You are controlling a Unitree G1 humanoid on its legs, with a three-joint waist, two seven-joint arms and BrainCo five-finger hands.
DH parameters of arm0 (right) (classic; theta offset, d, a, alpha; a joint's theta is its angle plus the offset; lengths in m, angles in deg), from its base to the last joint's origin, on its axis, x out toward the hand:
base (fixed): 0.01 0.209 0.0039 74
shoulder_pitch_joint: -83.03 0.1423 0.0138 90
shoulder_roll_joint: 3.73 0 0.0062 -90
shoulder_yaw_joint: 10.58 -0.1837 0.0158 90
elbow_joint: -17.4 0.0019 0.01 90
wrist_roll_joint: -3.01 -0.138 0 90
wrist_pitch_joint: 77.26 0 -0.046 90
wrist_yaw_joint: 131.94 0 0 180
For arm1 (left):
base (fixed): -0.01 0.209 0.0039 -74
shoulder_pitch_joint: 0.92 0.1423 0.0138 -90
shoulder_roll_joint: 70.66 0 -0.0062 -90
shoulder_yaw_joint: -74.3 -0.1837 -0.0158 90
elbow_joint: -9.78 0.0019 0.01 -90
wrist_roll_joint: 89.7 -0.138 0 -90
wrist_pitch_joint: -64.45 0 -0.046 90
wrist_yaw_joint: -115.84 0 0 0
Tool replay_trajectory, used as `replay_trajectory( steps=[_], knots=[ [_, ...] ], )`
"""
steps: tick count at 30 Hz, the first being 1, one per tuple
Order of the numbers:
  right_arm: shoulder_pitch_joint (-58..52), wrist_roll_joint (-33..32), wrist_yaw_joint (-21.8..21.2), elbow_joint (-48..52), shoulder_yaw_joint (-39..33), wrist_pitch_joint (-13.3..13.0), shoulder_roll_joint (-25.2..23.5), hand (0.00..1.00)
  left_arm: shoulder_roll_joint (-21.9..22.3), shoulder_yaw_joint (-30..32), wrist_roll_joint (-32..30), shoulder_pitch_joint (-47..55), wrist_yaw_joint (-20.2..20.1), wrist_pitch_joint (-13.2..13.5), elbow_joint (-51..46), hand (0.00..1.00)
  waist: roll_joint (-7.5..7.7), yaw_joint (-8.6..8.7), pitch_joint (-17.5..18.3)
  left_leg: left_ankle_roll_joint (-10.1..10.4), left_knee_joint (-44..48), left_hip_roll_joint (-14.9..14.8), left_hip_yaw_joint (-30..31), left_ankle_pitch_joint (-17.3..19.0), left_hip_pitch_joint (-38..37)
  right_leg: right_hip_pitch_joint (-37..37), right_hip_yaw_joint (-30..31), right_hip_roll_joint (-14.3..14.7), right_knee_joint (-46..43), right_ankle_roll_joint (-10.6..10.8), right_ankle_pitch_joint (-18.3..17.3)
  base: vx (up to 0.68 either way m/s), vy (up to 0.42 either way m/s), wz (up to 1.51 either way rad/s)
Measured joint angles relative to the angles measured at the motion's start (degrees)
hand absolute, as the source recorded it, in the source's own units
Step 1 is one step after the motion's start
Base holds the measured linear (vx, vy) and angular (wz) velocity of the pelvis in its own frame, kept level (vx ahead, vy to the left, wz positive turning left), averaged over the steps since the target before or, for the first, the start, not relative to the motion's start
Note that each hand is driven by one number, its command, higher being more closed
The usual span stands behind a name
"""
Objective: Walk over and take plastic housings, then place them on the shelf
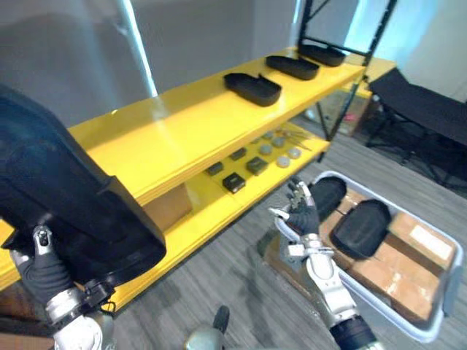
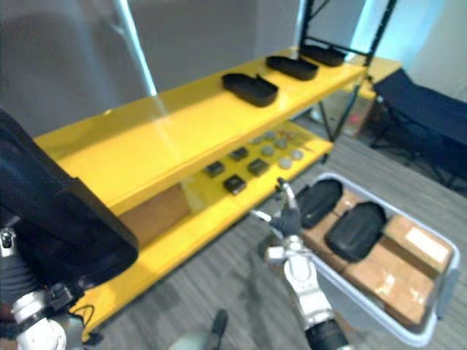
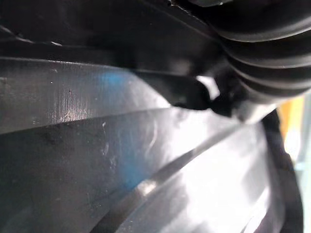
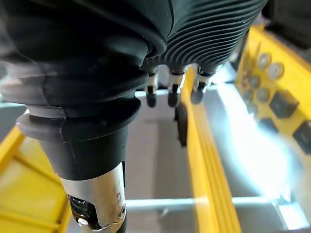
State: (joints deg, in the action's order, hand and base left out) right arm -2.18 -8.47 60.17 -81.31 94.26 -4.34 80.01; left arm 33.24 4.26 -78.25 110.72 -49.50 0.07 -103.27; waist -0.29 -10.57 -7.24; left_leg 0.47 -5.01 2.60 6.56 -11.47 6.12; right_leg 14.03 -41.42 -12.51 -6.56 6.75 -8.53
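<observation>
Big black housing (image 1: 69, 211) is sitting up front on the left hand (image 1: 42, 275). Its fingers are hidden underneath, so can't tell the grip. Right hand (image 1: 300, 213) is hanging empty with loose fingers by the bin (image 1: 453, 284), which is holding two housings (image 1: 361, 227). Three more (image 1: 252, 88) are lying on the yellow shelf (image 1: 175, 125).

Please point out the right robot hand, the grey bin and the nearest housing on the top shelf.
right robot hand (image 1: 303, 216): left eye view, dark back cover.
grey bin (image 1: 451, 284): left eye view, right rim.
nearest housing (image 1: 253, 88): left eye view, its middle.

Probably a workshop storeroom: long yellow two-tier shelf (image 1: 182, 124) with black oval plastic housings (image 1: 252, 88), grey crate (image 1: 453, 273) of brown cardboard boxes (image 1: 419, 244) on a wood-plank floor.
</observation>
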Motion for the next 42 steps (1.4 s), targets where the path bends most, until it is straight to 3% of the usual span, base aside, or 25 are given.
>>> replay_trajectory(
  steps=[3,7,12,16,19,22,23,24,25,26,27,29,30,32,35,37,39,40,42],
  knots=[
    [-1.35,0.16,-1.21,2.99,-0.67,-0.01,0.86,0.00,-1.08,-0.89,0.30,-1.57,-1.97,0.25,0.00,1.00,0.76,0.60,-0.69,-0.44,0.00,0.48,0.68,-0.34,0.02,-1.01,3.96,0.28,-2.67,-0.10,-2.99,-0.07,-0.039,0.40],
    [-1.91,-0.05,-4.57,3.40,-2.62,-0.21,2.05,0.00,-2.50,-2.01,1.31,-2.22,-2.57,0.51,-0.02,1.00,0.96,0.71,-1.51,0.73,0.30,0.16,1.45,-2.11,1.01,-1.12,3.75,1.21,-2.83,0.63,-2.48,-0.02,-0.071,0.16],
    [-2.16,-0.02,-7.39,3.35,-4.47,-0.39,3.81,0.00,-2.39,-4.25,1.75,-1.76,-3.32,0.52,-0.01,1.00,-0.56,0.85,-2.91,0.42,0.30,-0.54,2.02,-1.88,0.43,-0.87,4.31,1.74,-4.05,-0.25,-3.44,-0.08,-0.038,0.04],
    [-2.28,0.00,-7.42,3.36,-3.99,-0.48,3.65,0.00,-2.39,-4.86,1.53,-1.46,-4.00,0.94,0.00,1.00,-1.26,0.73,-4.45,-0.73,2.06,-1.67,-4.51,-0.63,0.26,-0.79,4.81,0.55,-5.24,0.52,-4.76,-0.12,0.024,-0.04],
    [-2.13,0.14,-6.79,3.36,-4.04,-0.57,2.27,0.00,-2.43,-4.33,1.64,-1.83,-4.56,2.23,0.00,1.00,-0.13,0.54,-5.03,-1.34,7.43,-0.84,-6.41,2.14,2.24,-0.85,5.16,-1.26,-7.11,1.24,-6.15,0.00,0.041,0.00],
    [-2.37,1.23,-5.17,3.36,-4.08,-0.56,0.03,0.00,-2.78,-2.88,1.49,-2.91,-4.80,2.23,-0.02,1.00,1.93,0.56,-5.87,-3.74,18.09,1.22,-9.25,9.65,4.74,0.47,5.36,-4.79,-9.35,2.21,-7.23,0.09,0.081,-0.06],
    [-2.41,1.30,-4.47,3.29,-4.13,-0.58,-0.30,0.00,-3.09,-2.76,0.87,-3.41,-4.26,2.20,0.32,1.00,1.44,0.72,-5.88,-2.96,22.00,1.15,-9.91,12.88,5.07,-0.31,7.39,-6.17,-16.13,0.09,-6.72,0.15,0.103,-0.01],
    [-2.70,1.28,-4.33,3.24,-4.13,-0.56,-0.26,0.00,-3.20,-2.84,0.66,-3.79,-4.02,2.02,0.68,1.00,0.92,0.94,-5.63,-3.37,22.99,1.28,-9.35,13.88,4.97,-2.48,10.03,-7.02,-21.36,-2.30,-5.35,0.16,0.177,0.29],
    [-3.30,1.25,-4.14,3.23,-4.34,-0.60,-0.45,0.00,-4.01,-3.01,-0.60,-3.79,-3.46,1.79,0.54,1.00,0.39,2.47,-4.95,-4.05,22.66,1.27,-7.81,14.71,4.19,-7.50,15.62,-7.54,-30.31,-8.30,0.07,0.15,0.212,0.52],
    [-3.75,1.25,-4.03,3.21,-4.65,-0.67,-1.08,0.00,-5.91,-3.16,-0.81,-3.97,-3.00,1.78,0.43,1.00,0.11,3.74,-4.91,-4.26,20.34,0.91,-6.19,14.81,2.43,-11.48,19.96,-7.23,-36.40,-7.68,2.49,0.19,0.186,0.59],
    [-4.03,1.25,-4.17,3.25,-4.78,-1.01,-1.48,0.00,-7.08,-3.39,-1.10,-4.53,-1.87,1.63,0.46,1.00,0.64,4.19,-4.60,-4.78,18.51,0.94,-5.06,14.74,1.34,-13.53,21.92,-5.86,-37.11,-5.92,-0.61,0.18,0.097,0.42],
    [-4.01,1.28,-4.99,3.46,-5.56,-1.95,-1.59,0.00,-7.30,-3.76,-1.21,-6.32,-0.04,1.34,0.64,1.00,0.59,4.52,-4.56,-4.71,16.38,0.95,-2.86,14.56,-0.43,-16.34,23.12,-2.60,-31.34,-5.33,-5.10,0.18,0.063,0.26],
    [-3.97,1.28,-5.29,3.74,-6.82,-2.62,-1.58,0.00,-7.33,-3.99,-0.79,-7.82,0.43,0.85,0.69,1.00,0.39,4.48,-4.61,-4.15,16.43,1.08,-2.33,14.22,-0.61,-18.37,24.58,-0.58,-25.51,-5.20,-5.62,0.19,0.079,0.24],
    [-4.02,1.26,-5.73,4.19,-8.73,-3.06,-1.17,0.00,-7.67,-4.55,-0.20,-10.24,0.66,0.05,1.96,1.00,-0.03,5.44,-4.85,-4.36,16.51,2.30,-0.30,14.58,-0.83,-22.18,30.15,1.67,-19.32,-4.41,-4.94,0.21,0.048,0.62],
    [-5.01,0.99,-5.62,5.50,-10.15,-3.61,0.17,0.00,-7.77,-8.41,-0.43,-12.09,1.01,-0.05,4.64,1.00,-0.95,7.81,-5.38,-3.73,16.55,4.12,6.03,15.36,-3.49,-23.32,40.16,4.59,-14.35,-1.49,-3.17,0.24,-0.070,1.18],
    [-6.23,1.02,-5.59,9.63,-10.20,-4.35,0.41,0.00,-7.58,-10.80,-0.95,-11.57,1.20,0.15,4.47,1.00,-0.39,8.00,-5.07,-2.60,16.20,5.37,10.30,16.09,-5.80,-21.89,41.39,4.54,-12.95,-1.15,-2.41,0.27,-0.242,1.15],
    [-5.84,1.03,-5.45,12.71,-10.22,-4.71,0.51,0.00,-7.72,-11.86,-1.17,-10.00,1.85,0.14,2.61,1.00,1.91,7.44,-3.34,-1.85,14.93,5.88,11.40,18.32,-5.92,-19.01,38.66,3.51,-7.70,-3.54,1.33,0.22,-0.300,1.02],
    [-5.55,1.04,-5.31,12.80,-10.31,-5.23,0.65,0.00,-7.68,-11.81,-1.17,-9.86,1.96,0.25,2.25,1.00,3.20,7.45,-2.87,-2.28,15.13,4.93,7.93,19.36,-5.64,-17.79,37.42,2.76,-5.39,-0.89,5.53,0.19,-0.318,1.28],
    [-4.51,1.04,-4.07,12.22,-13.08,-5.35,3.13,0.00,-4.78,-13.91,-0.91,-9.32,1.59,0.20,2.93,1.00,-0.01,8.19,-1.24,-0.22,17.19,-3.28,-4.64,20.29,-3.28,-13.75,30.09,4.91,-0.81,-1.43,6.22,0.22,-0.302,1.26]
  ],
)
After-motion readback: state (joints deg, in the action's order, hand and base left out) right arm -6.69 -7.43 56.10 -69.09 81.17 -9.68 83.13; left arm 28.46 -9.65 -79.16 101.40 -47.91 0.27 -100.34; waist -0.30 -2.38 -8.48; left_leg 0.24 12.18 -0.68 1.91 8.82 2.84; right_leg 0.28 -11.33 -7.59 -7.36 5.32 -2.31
